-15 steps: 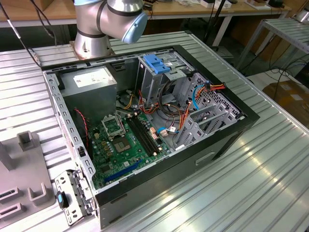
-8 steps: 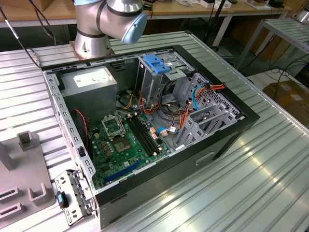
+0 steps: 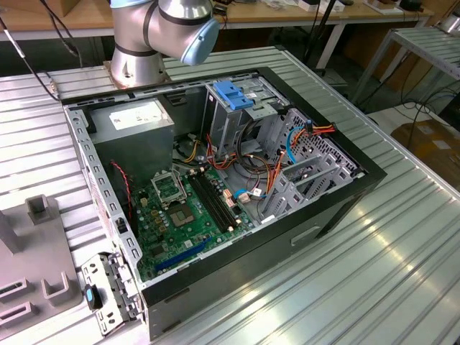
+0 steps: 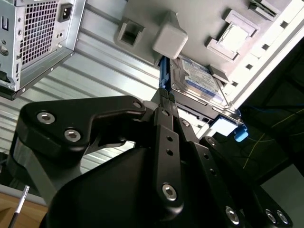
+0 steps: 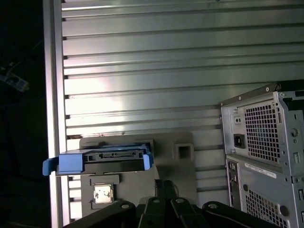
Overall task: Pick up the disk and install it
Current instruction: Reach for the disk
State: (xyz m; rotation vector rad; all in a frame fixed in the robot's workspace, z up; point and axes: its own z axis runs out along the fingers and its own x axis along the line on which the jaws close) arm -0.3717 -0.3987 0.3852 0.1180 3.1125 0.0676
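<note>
Ribbed metal worktop [image 5: 166,71] is stretching out beyond the gripper [image 4: 165,97], which is pointing at the disk [image 4: 199,80] right ahead; it is closed, holding nothing.

Ribbed metal table [image 3: 374,273] bears computer case [image 3: 215,287], grey fixture [image 3: 29,259].

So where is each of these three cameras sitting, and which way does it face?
Exterior view: set apart, looking down into the open computer case on the table; the arm shows beyond it.
First wrist view: on the arm, looking over the table at the disk; the gripper shows.
Second wrist view: on the arm, looking past the gripper at the disk.
Shared: both wrist views show disk, gripper and the case's back.
</note>
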